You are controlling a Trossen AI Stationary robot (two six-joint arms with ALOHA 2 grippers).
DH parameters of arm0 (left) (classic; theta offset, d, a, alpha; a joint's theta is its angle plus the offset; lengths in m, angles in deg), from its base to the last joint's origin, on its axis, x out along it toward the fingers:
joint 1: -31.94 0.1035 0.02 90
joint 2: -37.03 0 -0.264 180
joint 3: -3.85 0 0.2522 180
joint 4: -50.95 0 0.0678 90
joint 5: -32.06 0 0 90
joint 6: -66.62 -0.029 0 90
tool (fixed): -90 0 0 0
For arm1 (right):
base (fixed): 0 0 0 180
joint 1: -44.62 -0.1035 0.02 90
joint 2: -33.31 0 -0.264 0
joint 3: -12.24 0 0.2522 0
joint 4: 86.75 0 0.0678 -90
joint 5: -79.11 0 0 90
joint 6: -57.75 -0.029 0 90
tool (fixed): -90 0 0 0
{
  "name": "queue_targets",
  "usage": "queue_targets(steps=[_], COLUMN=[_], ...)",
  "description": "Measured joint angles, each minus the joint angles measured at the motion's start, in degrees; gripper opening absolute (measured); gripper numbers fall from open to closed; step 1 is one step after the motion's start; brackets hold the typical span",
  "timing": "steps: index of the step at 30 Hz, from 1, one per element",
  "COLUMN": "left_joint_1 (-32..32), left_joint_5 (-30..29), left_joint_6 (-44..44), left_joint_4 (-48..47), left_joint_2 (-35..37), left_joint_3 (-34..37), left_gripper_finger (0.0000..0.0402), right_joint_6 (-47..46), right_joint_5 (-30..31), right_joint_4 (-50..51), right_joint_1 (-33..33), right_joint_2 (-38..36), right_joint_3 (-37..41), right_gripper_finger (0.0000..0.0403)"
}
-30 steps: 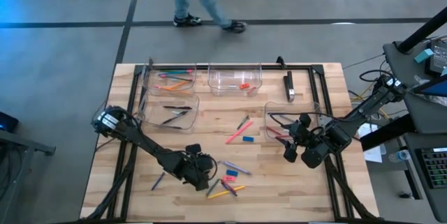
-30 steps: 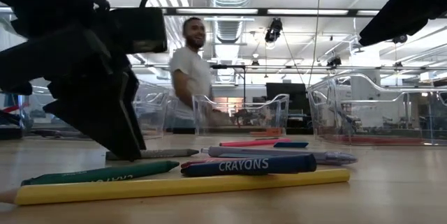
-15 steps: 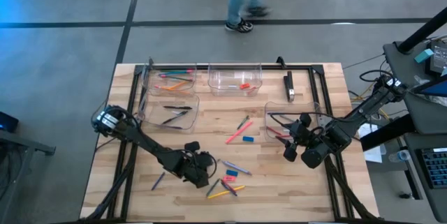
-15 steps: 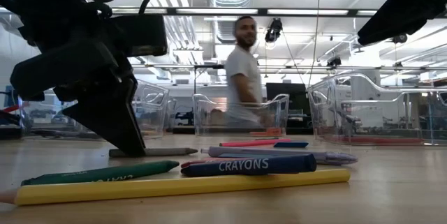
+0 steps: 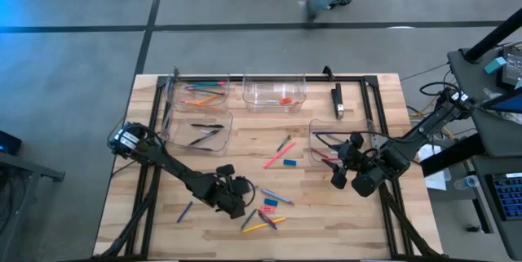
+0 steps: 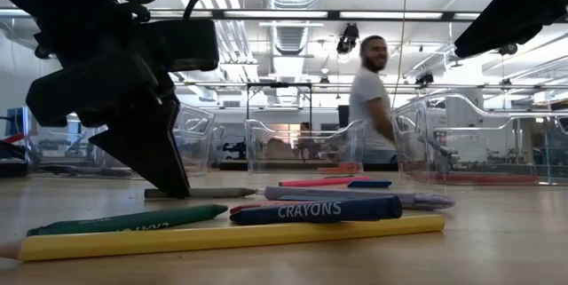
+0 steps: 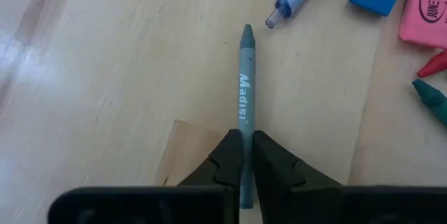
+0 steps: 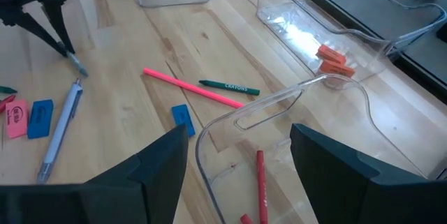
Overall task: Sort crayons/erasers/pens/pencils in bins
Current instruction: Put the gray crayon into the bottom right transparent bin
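Pink pencil (image 8: 188, 88) near a green crayon (image 8: 228, 86), beside a blue eraser (image 8: 183, 118); clear bin (image 8: 335, 140) holding a red crayon (image 8: 261, 182).

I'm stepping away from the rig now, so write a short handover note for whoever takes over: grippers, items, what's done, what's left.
Left gripper: fingers shut on a grey crayon lying on the table, not lifted.
Right gripper: open, empty, over the right bin, which holds red crayons.
Done: pencils, pens and an orange eraser sit in the three far bins.
Left: pink pencil, blue eraser, and the mixed pile by the left gripper.
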Motion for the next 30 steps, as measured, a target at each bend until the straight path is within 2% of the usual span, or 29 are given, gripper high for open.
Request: queue_targets(steps=[9, 20, 23, 25, 30], left_joint_1=[0.7, 2.9, 4.5, 6.2, 11.9], left_joint_5=[-3.1, -7.1, -8.5, -7.8, 0.2], left_joint_6=[-3.2, -11.3, -17.0, -22.2, -32.8], left_joint_4=[0.1, 0.7, 5.1, 11.1, 25.8], left_joint_2=[3.2, 8.3, 9.5, 9.7, 9.0], left_joint_3=[-0.5, -3.0, -3.8, -3.9, -4.0], left_gripper_finger=[0.0003, 0.0002, 0.0001, 0.0001, 0.0001], right_joint_6=[0.0, 0.4, 1.1, 1.1, 2.7], right_joint_5=[0.0, 0.0, 1.3, 2.5, 2.8], right_joint_4=[0.0, 0.3, 0.4, 0.3, 0.0], right_joint_1=[0.0, 0.0, 0.0, 0.0, -0.2], right_joint_2=[0.0, 0.0, 0.0, 0.0, -0.2], right_joint_3=[0.2, 0.3, 0.3, 0.3, -1.4], right_gripper_finger=[0.024, 0.024, 0.024, 0.024, 0.024])
